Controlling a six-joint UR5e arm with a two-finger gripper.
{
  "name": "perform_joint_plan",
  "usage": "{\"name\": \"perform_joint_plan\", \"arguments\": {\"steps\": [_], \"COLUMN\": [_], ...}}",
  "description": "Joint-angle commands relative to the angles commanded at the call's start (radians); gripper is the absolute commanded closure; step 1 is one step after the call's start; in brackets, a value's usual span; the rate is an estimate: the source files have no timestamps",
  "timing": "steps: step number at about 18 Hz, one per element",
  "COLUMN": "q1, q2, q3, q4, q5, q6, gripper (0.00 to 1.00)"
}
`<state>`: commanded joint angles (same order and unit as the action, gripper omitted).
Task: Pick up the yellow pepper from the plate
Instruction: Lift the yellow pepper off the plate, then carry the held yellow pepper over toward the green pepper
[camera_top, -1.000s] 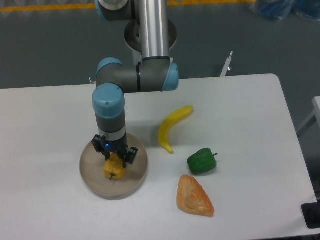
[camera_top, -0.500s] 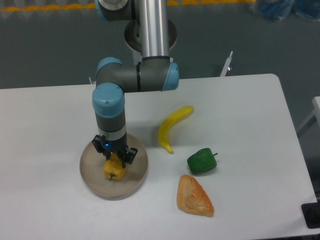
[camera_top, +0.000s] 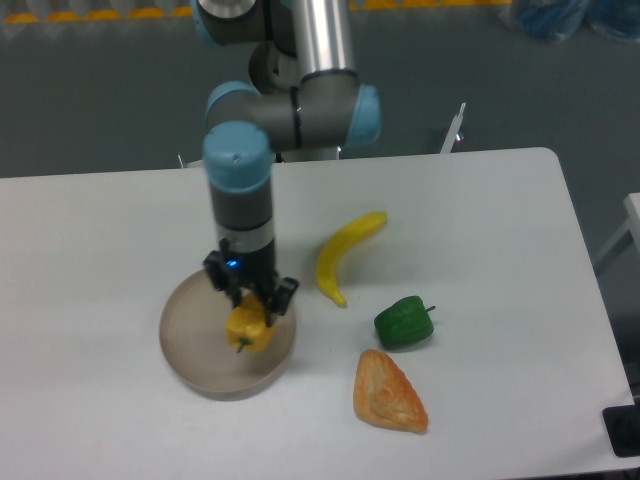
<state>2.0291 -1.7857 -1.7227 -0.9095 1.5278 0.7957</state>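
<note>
Nowhere is any writing or label legible. Left of centre, the claw (camera_top: 251, 303) is clenched on the yellow pepper (camera_top: 248, 329) — one small, lobed, glossy fruit, over the right part of the plate (camera_top: 190, 350); whether it touches the dish I cannot tell. One round, shallow, grey-beige plate sits on the smooth white surface (camera_top: 500, 230). To the right lie one curved banana (camera_top: 345, 255), one dark green pepper (camera_top: 404, 322) and one orange wedge-shaped piece (camera_top: 389, 392).
</note>
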Motion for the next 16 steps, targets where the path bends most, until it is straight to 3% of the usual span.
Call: {"name": "perform_joint_plan", "arguments": {"steps": [3, 6, 8, 16], "q1": [0.132, 0.200, 0.226, 0.230], "q2": [0.020, 0.020, 0.020, 0.019], "q3": [0.012, 0.023, 0.025, 0.038], "q4": [-0.032, -0.032, -0.032, -0.031], "q5": [-0.008, -0.006, -0.011, -0.011], "q6": [0.141, 0.232, 0.289, 0.286], "gripper": [0.64, 0.65, 0.65, 0.65]}}
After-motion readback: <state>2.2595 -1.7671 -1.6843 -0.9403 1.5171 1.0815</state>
